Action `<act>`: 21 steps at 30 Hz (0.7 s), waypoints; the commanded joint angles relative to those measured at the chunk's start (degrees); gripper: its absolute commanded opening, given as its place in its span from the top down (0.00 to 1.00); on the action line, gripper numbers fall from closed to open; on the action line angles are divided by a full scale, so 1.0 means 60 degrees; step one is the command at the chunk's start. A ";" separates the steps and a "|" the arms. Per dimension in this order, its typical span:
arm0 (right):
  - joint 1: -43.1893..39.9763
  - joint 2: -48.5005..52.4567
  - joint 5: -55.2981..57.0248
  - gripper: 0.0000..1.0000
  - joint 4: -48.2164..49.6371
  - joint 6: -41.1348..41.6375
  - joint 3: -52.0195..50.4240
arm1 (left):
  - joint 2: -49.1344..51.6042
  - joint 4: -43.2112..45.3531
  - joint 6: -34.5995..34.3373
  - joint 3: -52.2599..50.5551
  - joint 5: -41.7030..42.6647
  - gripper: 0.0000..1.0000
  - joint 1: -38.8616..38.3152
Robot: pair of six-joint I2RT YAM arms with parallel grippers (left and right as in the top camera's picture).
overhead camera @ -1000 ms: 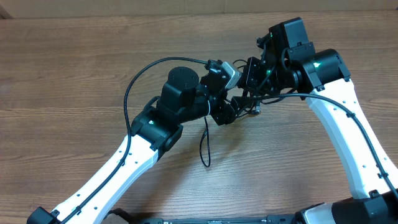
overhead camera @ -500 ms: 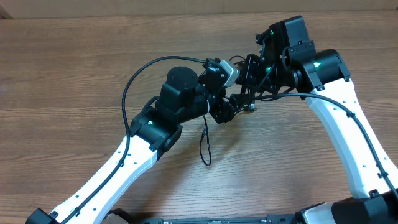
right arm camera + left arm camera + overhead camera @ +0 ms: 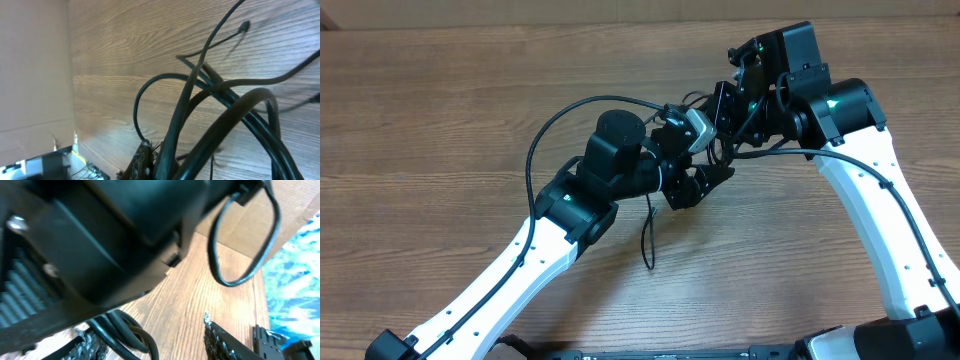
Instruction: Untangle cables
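Observation:
The cables [image 3: 647, 232] are thin black cords; one strand hangs down to the table from the bundle between my two grippers. My right gripper [image 3: 722, 150] is shut on the cables [image 3: 220, 95], which fan out from its jaws [image 3: 160, 157] in loops above the wood. One cord ends in a small plug [image 3: 244, 25]. My left gripper [image 3: 700, 185] sits just below and left of the right one. In the left wrist view its fingers [image 3: 225, 342] stand apart, with cable loops [image 3: 125, 335] lying against the left finger and bare table beyond them.
The right arm's black housing [image 3: 100, 230] fills the upper left wrist view, with its thick wire loop [image 3: 240, 245]. A thick wire [image 3: 535, 150] arcs from the left arm. A cardboard wall [image 3: 35, 75] borders the wooden table [image 3: 440, 120].
My left gripper has shifted a little right and down in the overhead view, widening the gap to the right gripper. The hanging strand moved with it. The right gripper stays shut on the bundle.

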 commanded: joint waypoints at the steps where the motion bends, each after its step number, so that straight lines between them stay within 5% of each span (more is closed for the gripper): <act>1: -0.0095 -0.0208 -0.0652 0.96 0.0142 -0.0025 0.0219 | 0.0011 0.0084 0.0452 0.0066 0.0772 0.40 -0.0204; 10: -0.0102 -0.0208 -0.1009 0.96 0.0138 -0.0029 0.0219 | 0.0011 0.0087 0.0444 0.0066 -0.0036 0.41 -0.0204; 12: -0.0084 -0.0208 -0.1009 0.96 0.0135 -0.0029 0.0219 | 0.0011 0.0087 0.0433 0.0066 -0.0222 0.50 -0.0204; 15: -0.0084 -0.0208 -0.1002 0.96 0.0120 -0.0033 0.0219 | 0.0011 0.0153 0.0401 0.0066 -0.0240 0.79 -0.0204; 21: -0.0084 -0.0204 -0.0965 0.96 0.0007 -0.0251 0.0219 | 0.0011 0.0612 -0.0106 0.0066 -0.0240 0.85 -0.0204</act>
